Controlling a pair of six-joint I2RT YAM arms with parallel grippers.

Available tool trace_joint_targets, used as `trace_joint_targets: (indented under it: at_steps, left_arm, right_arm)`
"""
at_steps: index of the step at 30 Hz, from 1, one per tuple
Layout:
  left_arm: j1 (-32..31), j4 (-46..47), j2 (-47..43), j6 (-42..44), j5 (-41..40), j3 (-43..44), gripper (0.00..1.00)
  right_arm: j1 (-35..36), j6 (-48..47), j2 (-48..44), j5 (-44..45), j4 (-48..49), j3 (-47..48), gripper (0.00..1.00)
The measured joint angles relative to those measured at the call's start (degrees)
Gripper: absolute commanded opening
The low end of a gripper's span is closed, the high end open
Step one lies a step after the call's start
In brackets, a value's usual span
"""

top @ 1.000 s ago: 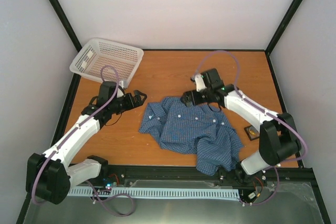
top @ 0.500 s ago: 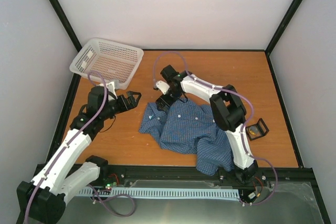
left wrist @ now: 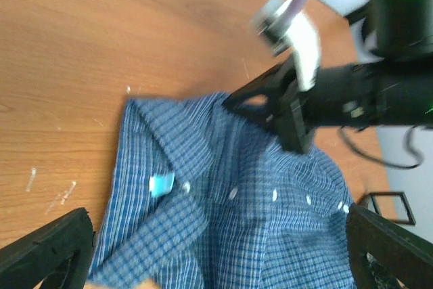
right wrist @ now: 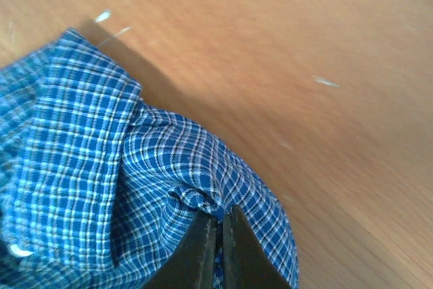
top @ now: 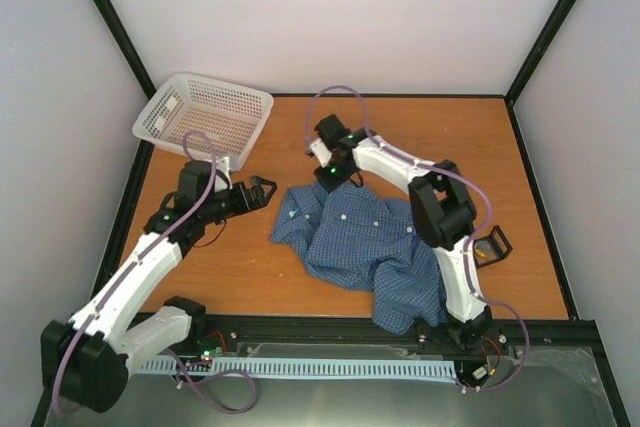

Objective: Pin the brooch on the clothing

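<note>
The clothing (top: 370,247), a blue checked shirt with white buttons, lies crumpled on the wooden table and hangs over the near edge. My right gripper (top: 328,179) is at its far edge, shut on a small fold of the fabric (right wrist: 203,201). The pinched cloth bulges just ahead of the right gripper (right wrist: 218,225). My left gripper (top: 268,190) hovers open just left of the shirt, nothing between its fingers (left wrist: 54,248). Its view looks across the clothing (left wrist: 223,221) to the right gripper (left wrist: 237,99). The brooch is in the open black box by the right arm.
A white mesh basket (top: 205,117) stands at the table's back left corner. A small black hinged box (top: 489,246) sits by the right arm, also seen as the box (left wrist: 389,206) in the left wrist view. Black frame posts border the table.
The right arm swung left to the shirt's far edge and its jaws closed on a fold of fabric. The left arm shifted slightly, still open.
</note>
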Motion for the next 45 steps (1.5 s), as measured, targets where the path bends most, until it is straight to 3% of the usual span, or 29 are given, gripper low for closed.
trace_joint_targets:
  at_steps: [4,11,18,20,23,28,32,39,42,45]
  left_arm:
    - [-0.02,1.16,8.22,2.73,6.49,0.44,0.85]
    - [-4.28,8.0,26.49,4.74,17.25,3.48,0.85]
    - [-5.18,22.21,43.19,0.74,24.72,10.67,0.75]
    - [-5.16,26.69,47.56,-1.07,27.3,12.31,0.76]
    - [-5.22,36.41,52.15,-4.83,32.48,11.74,0.88]
    - [-5.22,57.29,49.22,-10.97,39.8,1.62,0.93]
    - [-5.22,64.72,38.86,-11.34,41.64,-4.37,0.96]
    - [-5.22,66.84,15.61,-4.39,35.19,-8.28,1.0]
    - [-5.22,66.9,13.25,-1.51,33.48,-8.28,1.0]
    - [-5.22,66.88,17.53,-0.26,34.38,-7.34,1.0]
  right_arm:
    - [-5.42,5.79,-8.17,-1.81,4.83,-6.99,0.03]
    - [-17.92,16.28,-26.91,-13.86,18.45,-22.49,0.03]
    - [-17.44,19.39,-32.68,-19.91,22.82,-25.7,0.03]
    - [-17.44,19.82,-34.01,-20.79,22.86,-25.79,0.03]
    - [-17.49,20.35,-36.41,-21.97,22.86,-25.75,0.03]
    - [-17.55,21.64,-40.39,-25.0,22.88,-23.65,0.03]
    - [-17.57,22.95,-44.48,-32.2,26.49,-21.18,0.03]
    - [-17.44,24.24,-56.72,-46.34,37.57,-20.87,0.03]
    - [-17.44,23.8,-61.46,-48.28,40.11,-20.94,0.03]
    - [-17.44,24.04,-64.04,-49.22,43.12,-21.77,0.03]
